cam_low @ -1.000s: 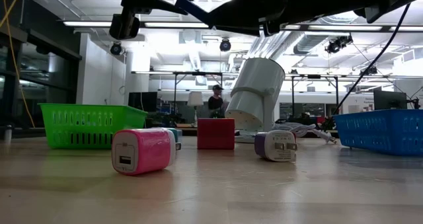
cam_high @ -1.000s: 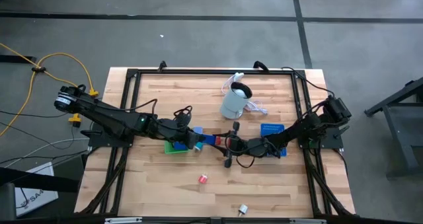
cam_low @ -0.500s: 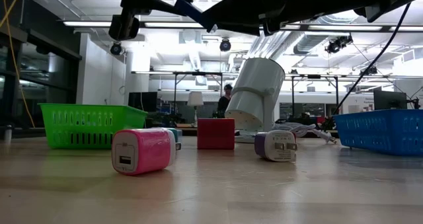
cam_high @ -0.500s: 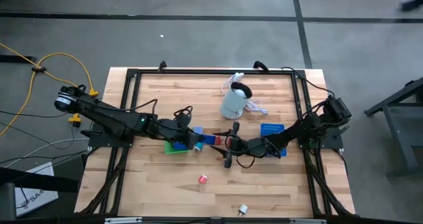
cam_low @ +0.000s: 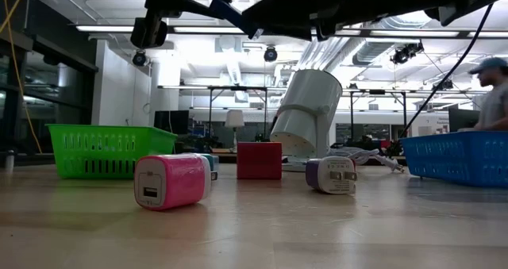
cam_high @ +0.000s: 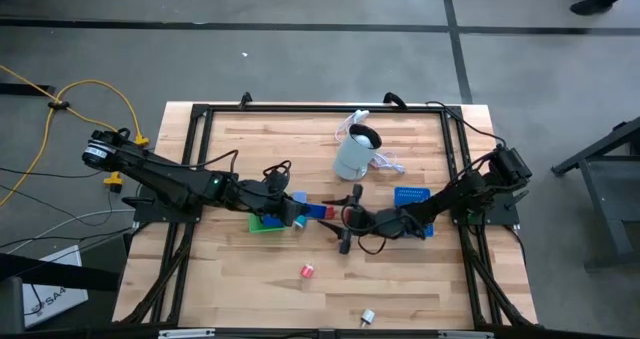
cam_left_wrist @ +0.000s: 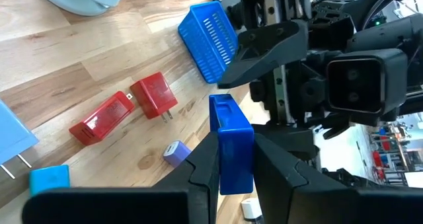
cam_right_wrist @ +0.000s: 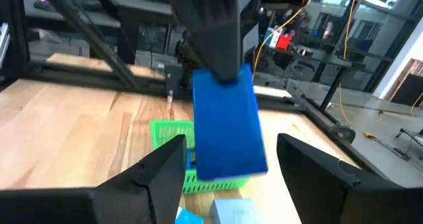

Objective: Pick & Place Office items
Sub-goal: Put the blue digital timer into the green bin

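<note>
My left gripper (cam_high: 299,211) reaches in from the table's left and is shut on a blue block (cam_high: 318,212), held in the air over the table's middle. My right gripper (cam_high: 344,220) faces it from the right, open; in the right wrist view the blue block (cam_right_wrist: 228,121) stands in front of the gap between its open fingers (cam_right_wrist: 162,174), and no touch shows. A pink charger (cam_low: 171,182), a red block (cam_low: 259,159) and a white-purple charger (cam_low: 331,175) lie on the table. Two red pieces (cam_left_wrist: 102,118) lie below the grippers. My left gripper pinches the blue block between its two fingers, on the two side faces of the upper end. The fingers come about level from the table's left and lie along the block. The block sticks out past the fingertips toward my right gripper, clear of the table.
A green tray (cam_high: 265,222) sits under my left gripper and a blue tray (cam_high: 411,195) under my right arm. A pale cylindrical appliance (cam_high: 355,154) with a white cord leans at the far middle. A person (cam_low: 490,94) stands beyond the table.
My left arm and the blue block have kept still; my right gripper has opened wider. A person has come into the low view at its right edge, beyond the table.
</note>
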You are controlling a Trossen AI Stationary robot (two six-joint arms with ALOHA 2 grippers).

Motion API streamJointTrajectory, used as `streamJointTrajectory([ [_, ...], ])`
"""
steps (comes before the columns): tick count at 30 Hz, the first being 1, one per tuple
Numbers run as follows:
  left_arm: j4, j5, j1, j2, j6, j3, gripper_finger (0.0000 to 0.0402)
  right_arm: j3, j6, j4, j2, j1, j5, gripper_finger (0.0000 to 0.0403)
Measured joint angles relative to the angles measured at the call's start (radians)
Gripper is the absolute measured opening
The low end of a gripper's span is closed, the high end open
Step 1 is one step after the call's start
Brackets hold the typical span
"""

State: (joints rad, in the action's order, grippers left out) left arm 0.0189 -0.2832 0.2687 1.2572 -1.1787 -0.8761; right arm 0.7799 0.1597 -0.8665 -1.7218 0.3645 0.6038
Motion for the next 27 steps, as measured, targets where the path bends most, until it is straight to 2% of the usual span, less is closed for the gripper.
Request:
streamJointTrajectory([
  [10, 0.011, 0.0, 0.0, 0.0, 0.01, 0.0, 0.0062, 0.0, 0.055, -0.096, 0.0, 0.036, 0.0, 0.0223],
  [24, 0.027, 0.0, 0.0, -0.001, 0.094, 0.0, 0.0062, 0.0, 0.055, -0.095, 0.0, 0.102, 0.002, 0.0223],
  [27, 0.081, -0.006, 0.0, -0.012, 0.096, 0.0, 0.0062, 0.0, 0.055, -0.093, 0.0, 0.11, 0.031, 0.0223],
])
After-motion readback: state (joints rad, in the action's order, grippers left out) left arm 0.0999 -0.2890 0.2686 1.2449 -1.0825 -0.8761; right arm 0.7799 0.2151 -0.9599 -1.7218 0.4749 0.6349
